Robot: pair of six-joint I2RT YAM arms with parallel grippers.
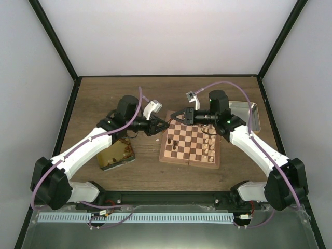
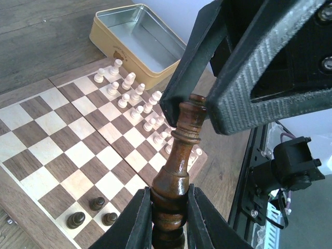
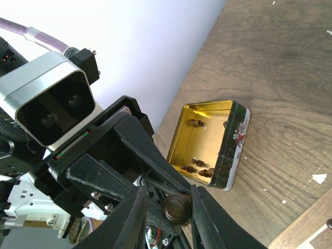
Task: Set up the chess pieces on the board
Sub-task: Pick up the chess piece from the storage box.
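Observation:
My left gripper [image 1: 160, 126] [image 2: 168, 197] is shut on the base of a tall dark brown chess piece [image 2: 179, 155], held above the far left corner of the board [image 1: 179, 150]. My right gripper [image 1: 175, 117] [image 3: 166, 207] meets it from the other side. Its jaws stand either side of the piece's round top [image 3: 176, 209], with one finger touching and a gap at the other. Cream pieces [image 2: 137, 96] stand in two rows along the board's right side. Three dark pawns [image 2: 93, 212] stand near the board's left edge.
A gold tin [image 1: 116, 155] [image 3: 228, 155] with several dark pieces inside lies left of the board, under the left arm. A silver-lined tin [image 1: 244, 111] [image 2: 109, 39] sits at the board's far right. Black frame posts and pale walls close in the table.

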